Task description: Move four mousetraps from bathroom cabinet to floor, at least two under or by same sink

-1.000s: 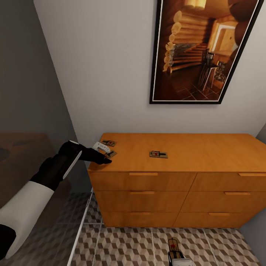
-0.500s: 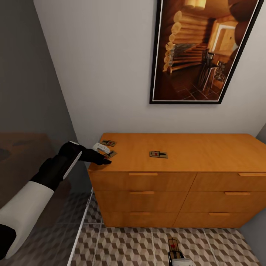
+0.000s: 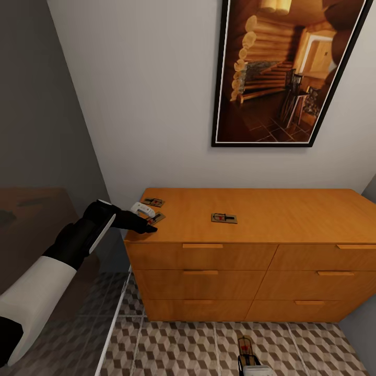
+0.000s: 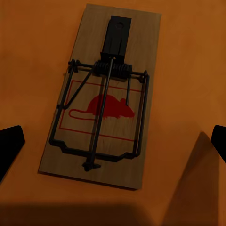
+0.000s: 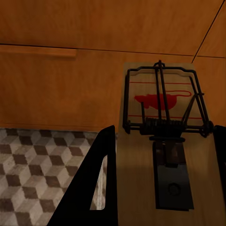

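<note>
Three mousetraps lie on top of the orange-brown cabinet (image 3: 292,214): one near the back left corner (image 3: 154,201), one at the left front (image 3: 158,218) and one nearer the middle (image 3: 224,218). My left gripper (image 3: 150,220) hovers over the left front one. In the left wrist view this mousetrap (image 4: 103,99) lies flat between the wide-open gripper (image 4: 113,141), whose fingertips (image 4: 9,146) stand clear of both its sides. Low down in front of the drawers, my right gripper (image 3: 251,365) is shut on another mousetrap (image 3: 245,344), seen close in the right wrist view (image 5: 160,141) above the bathroom floor (image 3: 183,344).
A large framed picture (image 3: 284,73) hangs on the white wall above the cabinet. A grey wall and a brown surface (image 3: 31,219) stand to the left, close to my left arm. The cabinet's drawer fronts (image 5: 56,80) are just beyond the right gripper.
</note>
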You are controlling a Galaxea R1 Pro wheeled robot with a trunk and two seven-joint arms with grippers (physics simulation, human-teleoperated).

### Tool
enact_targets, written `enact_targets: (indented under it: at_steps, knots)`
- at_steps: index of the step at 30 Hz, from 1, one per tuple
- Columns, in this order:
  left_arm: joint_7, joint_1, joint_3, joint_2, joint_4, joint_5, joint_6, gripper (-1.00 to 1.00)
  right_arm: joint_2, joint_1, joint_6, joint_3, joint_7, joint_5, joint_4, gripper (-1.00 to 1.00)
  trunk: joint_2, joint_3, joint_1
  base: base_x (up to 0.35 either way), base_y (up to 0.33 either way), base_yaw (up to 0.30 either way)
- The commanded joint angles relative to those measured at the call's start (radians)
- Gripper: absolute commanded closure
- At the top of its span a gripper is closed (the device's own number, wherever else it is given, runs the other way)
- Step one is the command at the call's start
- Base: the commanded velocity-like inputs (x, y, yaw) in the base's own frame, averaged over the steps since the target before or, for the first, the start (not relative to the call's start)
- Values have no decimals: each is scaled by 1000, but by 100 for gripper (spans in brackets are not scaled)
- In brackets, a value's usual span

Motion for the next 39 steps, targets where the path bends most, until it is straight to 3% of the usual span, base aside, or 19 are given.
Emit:
enact_targets:
  at_steps: [1, 39]
  knots:
    - [-2, -1, -2, 1, -1, 0, 6, -100, 0, -1, -3, 9, -3, -6, 1, 100, 0, -1, 0, 0, 0, 0]
    - [-1, -1, -2, 1, -1, 0, 6, -100, 1, 0, -3, 9, -3, -6, 1, 100, 0, -1, 0, 0, 0, 0]
